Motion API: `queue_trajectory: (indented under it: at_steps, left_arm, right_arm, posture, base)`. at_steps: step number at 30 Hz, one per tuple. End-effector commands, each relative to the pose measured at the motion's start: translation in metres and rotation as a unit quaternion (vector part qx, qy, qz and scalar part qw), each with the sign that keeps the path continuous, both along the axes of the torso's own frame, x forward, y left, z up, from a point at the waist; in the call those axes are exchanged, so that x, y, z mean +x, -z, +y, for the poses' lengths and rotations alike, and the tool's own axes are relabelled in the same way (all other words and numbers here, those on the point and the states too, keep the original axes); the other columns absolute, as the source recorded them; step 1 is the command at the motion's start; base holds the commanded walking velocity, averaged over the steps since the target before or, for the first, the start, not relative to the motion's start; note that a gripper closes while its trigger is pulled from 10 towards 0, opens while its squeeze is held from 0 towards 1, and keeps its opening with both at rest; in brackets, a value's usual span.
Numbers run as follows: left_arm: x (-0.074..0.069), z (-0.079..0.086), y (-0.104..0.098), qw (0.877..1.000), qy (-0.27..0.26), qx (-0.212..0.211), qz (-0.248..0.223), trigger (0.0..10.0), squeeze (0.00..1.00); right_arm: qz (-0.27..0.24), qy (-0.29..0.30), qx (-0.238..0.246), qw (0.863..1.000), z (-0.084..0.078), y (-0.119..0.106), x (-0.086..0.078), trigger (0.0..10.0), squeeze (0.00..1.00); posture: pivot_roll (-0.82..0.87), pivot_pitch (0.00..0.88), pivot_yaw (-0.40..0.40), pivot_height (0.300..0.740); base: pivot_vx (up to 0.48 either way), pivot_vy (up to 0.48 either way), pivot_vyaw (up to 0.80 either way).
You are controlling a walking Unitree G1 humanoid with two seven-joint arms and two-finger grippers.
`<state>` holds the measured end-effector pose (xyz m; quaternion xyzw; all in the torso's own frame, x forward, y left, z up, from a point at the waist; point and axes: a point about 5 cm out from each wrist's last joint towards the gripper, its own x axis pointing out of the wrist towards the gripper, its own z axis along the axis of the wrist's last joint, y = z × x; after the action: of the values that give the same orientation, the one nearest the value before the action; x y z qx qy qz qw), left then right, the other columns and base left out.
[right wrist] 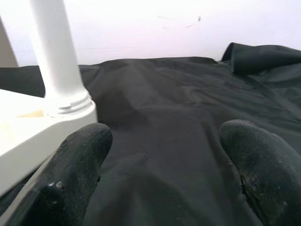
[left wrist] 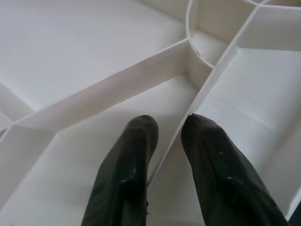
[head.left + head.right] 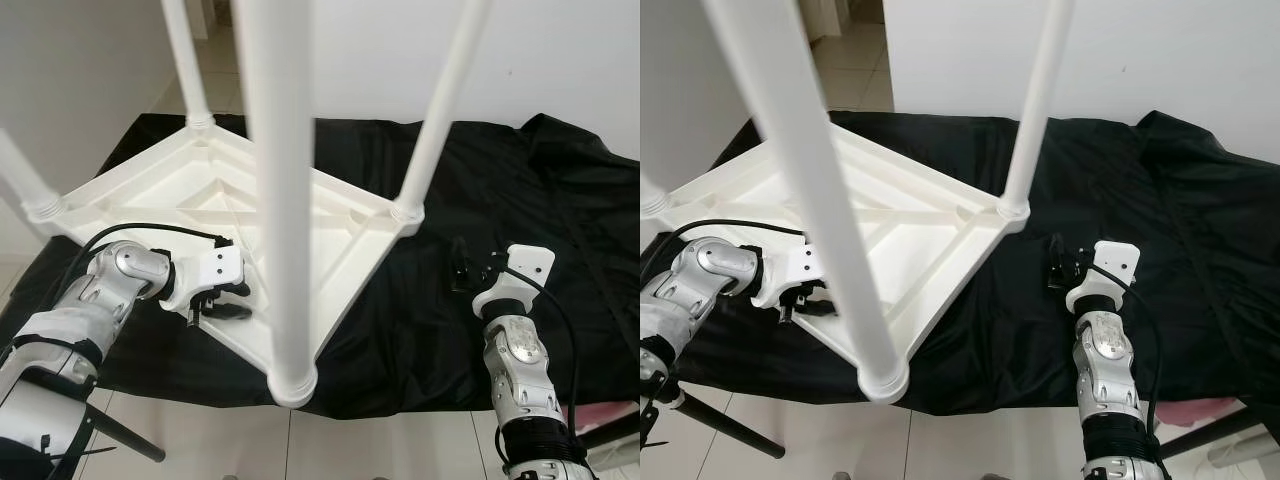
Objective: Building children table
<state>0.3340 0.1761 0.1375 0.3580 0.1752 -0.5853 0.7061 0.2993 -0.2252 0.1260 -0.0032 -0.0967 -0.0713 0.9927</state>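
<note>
Crinkled black cloth (image 3: 520, 190) bearing an upturned white plastic table (image 3: 300, 225), ribbed beneath, four round legs up; left gripper (image 2: 164, 141) pinching an underside rib (image 2: 197, 101); right gripper (image 1: 162, 155) spread, just beside the table.

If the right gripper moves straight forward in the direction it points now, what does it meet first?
Probably only the black cloth, which rises toward the wall. The right gripper is open, and the table leg stands off to one side of its line.
</note>
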Motion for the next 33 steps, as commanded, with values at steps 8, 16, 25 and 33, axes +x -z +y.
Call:
queue_trajectory:
  at_steps: [8, 16, 25, 33]
  left_arm:
    - [0.006, -0.003, 0.008, 0.998, -0.05, -0.029, -0.005, 0.0, 0.0]
    - [0.014, -0.018, 0.004, 0.996, -0.063, -0.057, -0.035, 0.0, 0.0]
    - [0.021, -0.038, -0.004, 0.989, -0.075, -0.1, -0.073, 10.0, 0.0]
    - [0.021, -0.059, -0.029, 0.959, -0.101, -0.245, -0.096, 10.0, 1.0]
  right_arm:
    - [-0.009, 0.007, -0.001, 1.0, 0.0, -0.006, 0.002, 10.0, 0.0]
    - [-0.013, 0.018, 0.001, 1.0, -0.003, -0.006, 0.002, 10.0, 0.0]
    - [-0.012, 0.018, 0.006, 1.0, 0.002, -0.004, 0.004, 10.0, 0.0]
    - [-0.006, 0.021, 0.01, 1.0, 0.004, 0.001, 0.005, 10.0, 0.0]
  posture:
    - [-0.07, 0.015, 0.031, 0.74]
    - [-0.07, 0.004, 0.04, 0.74]
    - [-0.05, 0.0, 0.043, 0.74]
    - [-0.03, 0.0, 0.038, 0.74]
  base:
    - [0.0, 0.0, 0.0]
    - [0.0, 0.0, 0.0]
    - [0.0, 0.0, 0.0]
    - [0.0, 0.0, 0.0]
